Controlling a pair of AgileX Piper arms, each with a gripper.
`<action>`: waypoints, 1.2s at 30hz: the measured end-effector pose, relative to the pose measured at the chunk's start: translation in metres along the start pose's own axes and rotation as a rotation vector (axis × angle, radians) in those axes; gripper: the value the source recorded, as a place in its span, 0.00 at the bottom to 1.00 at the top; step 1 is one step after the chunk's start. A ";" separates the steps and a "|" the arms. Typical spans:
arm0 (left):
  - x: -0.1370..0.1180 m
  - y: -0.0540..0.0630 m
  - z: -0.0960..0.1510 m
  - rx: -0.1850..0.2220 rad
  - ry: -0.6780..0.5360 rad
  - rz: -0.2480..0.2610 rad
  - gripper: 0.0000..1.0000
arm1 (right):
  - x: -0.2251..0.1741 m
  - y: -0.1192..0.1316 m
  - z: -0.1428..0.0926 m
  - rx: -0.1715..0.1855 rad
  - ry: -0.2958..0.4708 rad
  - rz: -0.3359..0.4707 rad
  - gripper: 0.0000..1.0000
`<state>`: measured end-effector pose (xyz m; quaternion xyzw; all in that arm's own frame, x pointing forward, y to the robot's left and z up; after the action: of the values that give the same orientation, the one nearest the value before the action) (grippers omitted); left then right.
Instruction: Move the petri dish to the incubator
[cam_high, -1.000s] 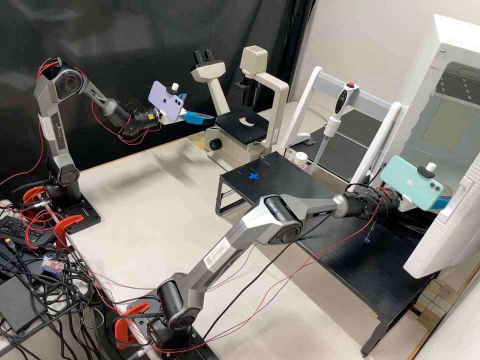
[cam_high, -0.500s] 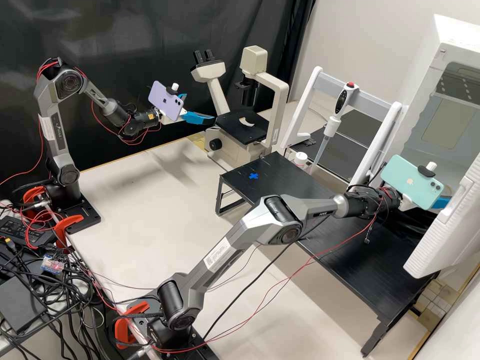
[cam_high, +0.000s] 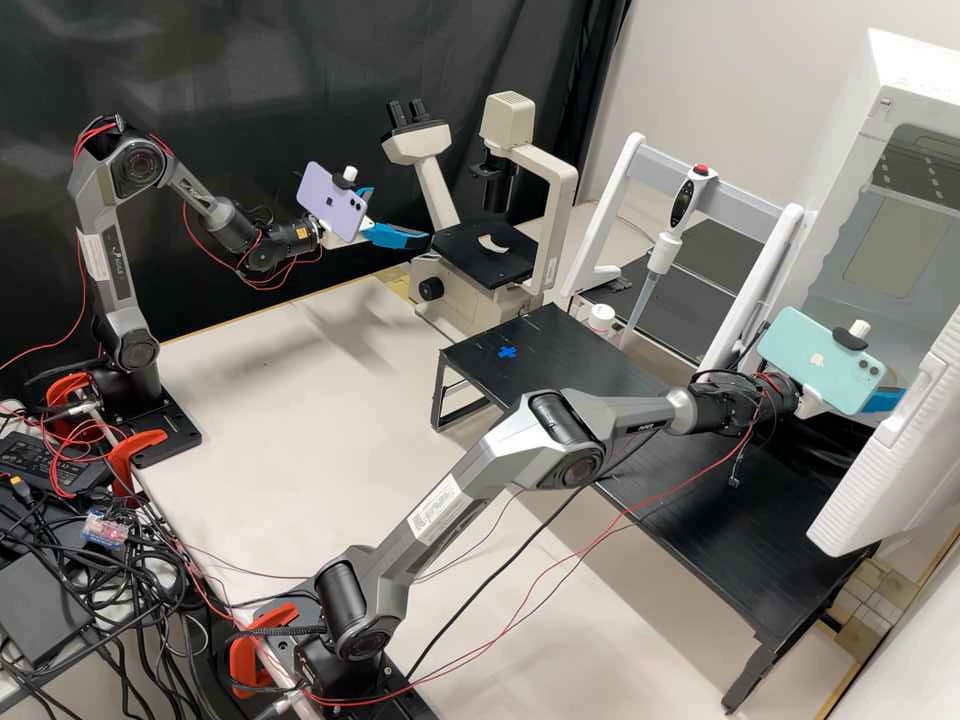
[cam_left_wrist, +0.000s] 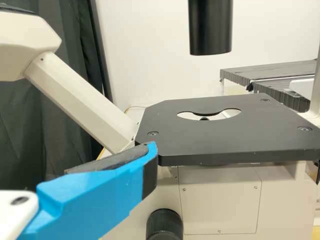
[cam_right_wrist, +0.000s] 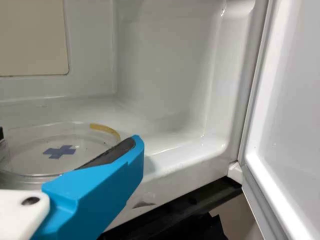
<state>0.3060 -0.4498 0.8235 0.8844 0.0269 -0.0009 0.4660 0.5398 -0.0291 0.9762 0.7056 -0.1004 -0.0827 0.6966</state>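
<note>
Has released petri dish (cam_right_wrist: 30, 156) from right fingers (cam_high: 882, 401) | inside incubator (cam_right_wrist: 165, 60), door (cam_right_wrist: 295, 100) open | keeps-out: none | holds left fingers (cam_high: 398, 237) spread near microscope stage (cam_high: 470, 262)

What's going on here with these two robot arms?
The right gripper is open around a petri dish just inside the incubator, whose door stands open. The dish has been let go. The left gripper is open and empty near the microscope.
</note>
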 end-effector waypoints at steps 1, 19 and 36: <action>0.000 0.000 0.000 0.000 0.000 0.000 1.00 | 0.000 0.000 0.000 -0.004 0.000 0.000 1.00; 0.000 0.000 0.000 0.000 0.000 0.000 1.00 | -0.034 -0.002 0.009 0.054 -0.003 -0.079 1.00; 0.000 0.000 0.000 0.000 0.000 0.000 1.00 | -0.220 0.000 0.056 0.101 -0.050 -0.221 1.00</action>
<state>0.3060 -0.4498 0.8235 0.8844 0.0269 -0.0009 0.4660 0.3130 -0.0266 0.9699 0.7443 -0.0432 -0.1713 0.6440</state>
